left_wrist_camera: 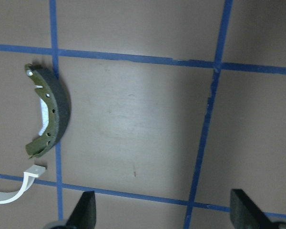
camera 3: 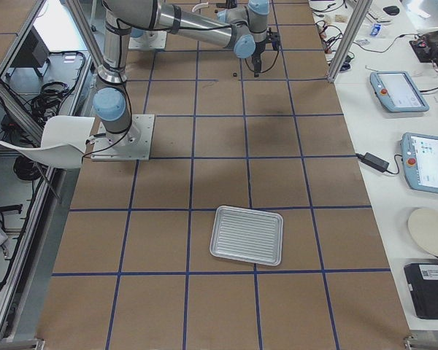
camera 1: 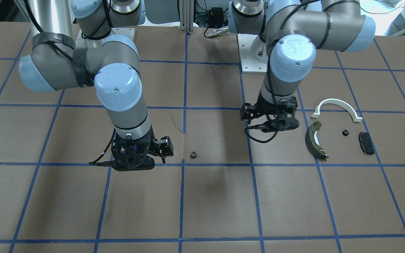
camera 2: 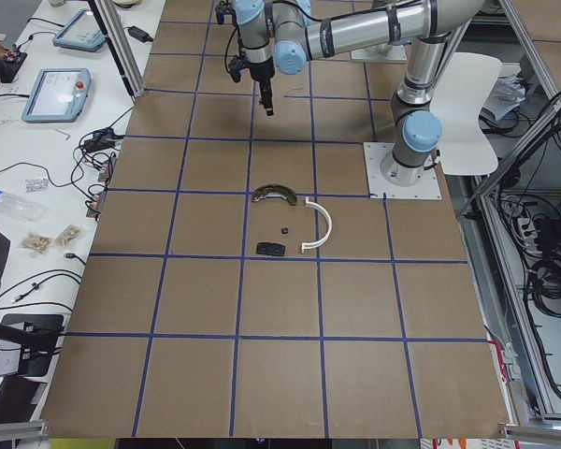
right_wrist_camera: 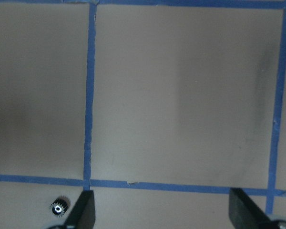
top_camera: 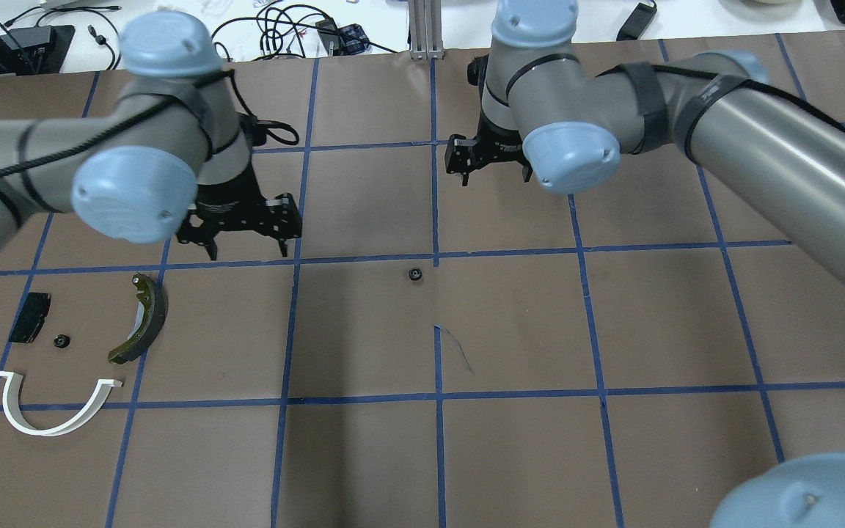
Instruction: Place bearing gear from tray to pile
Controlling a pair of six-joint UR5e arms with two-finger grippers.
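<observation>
Shows bearing gear [top_camera: 415, 275] lying mid-frame on the table [top_camera: 540, 330], well apart from pile [top_camera: 155, 315] at lower left. Finds left gripper [left_wrist_camera: 164, 214] and right gripper [right_wrist_camera: 162, 214] spread wide, holding nothing. Probably light, rigid, toothed: best pinched across the rim.

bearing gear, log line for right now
bearing gear: loose on table, outside pile | left gripper: open, empty | right gripper: open, empty

Bare surface [top_camera: 364, 330] surrounds the bearing gear [top_camera: 415, 275] on every side. The brake shoe [top_camera: 158, 312] lies between it and the black pad [top_camera: 30, 317] on my left.
</observation>
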